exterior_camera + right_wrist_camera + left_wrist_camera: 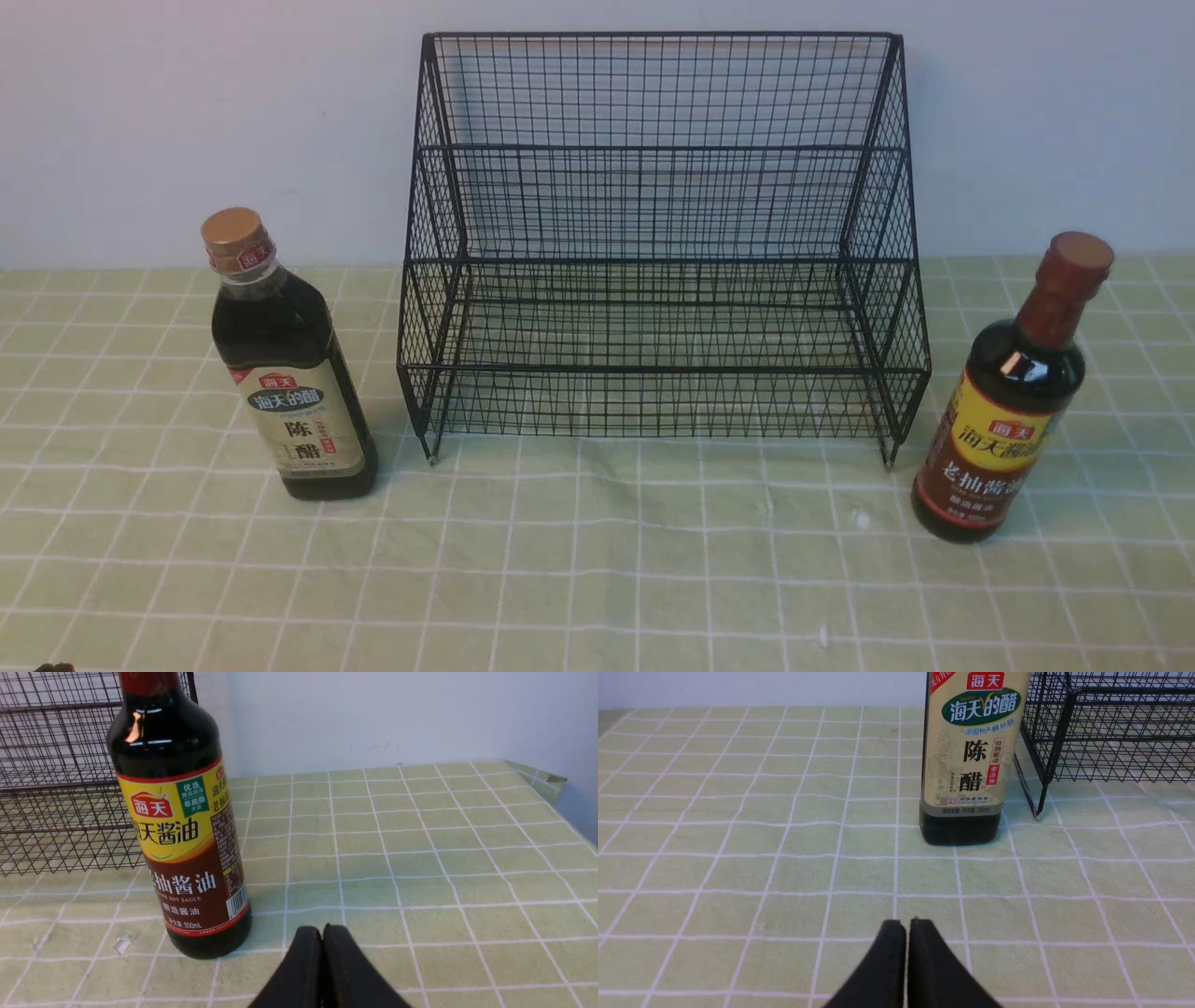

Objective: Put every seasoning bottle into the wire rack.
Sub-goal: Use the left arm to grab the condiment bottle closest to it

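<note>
Jaws of our left gripper (906,923) sit pressed tip to tip, with nothing between them, over the pale green checked tablecloth (738,858). Ahead of those tips, well apart from them and a little off toward the rack's side, we see the squarish vinegar bottle (962,765) standing upright on the cloth, its beige-and-green label turned toward us and dark liquid showing below the label. Just past that bottle stands a front corner leg of the black wire rack (1111,732), close to the bottle but not touching it. Our right gripper (322,928) is likewise closed on itself, tips meeting and gripping nothing, over the same cloth. Near its tips, ahead and off toward the rack's side, the round soy sauce bottle (182,830) stands upright, yellow-and-red label facing us, its reddish-brown neck running out of the wrist picture. The rack's mesh side lies behind that bottle, farther from the jaws. From the front camera we find the rack in the middle against the pale wall (187,112), its two stepped tiers open toward us, with the gold-capped vinegar bottle on the cloth outside its left end and the soy sauce bottle outside its right end, each apart from the wire. Neither gripper touches a bottle.
</note>
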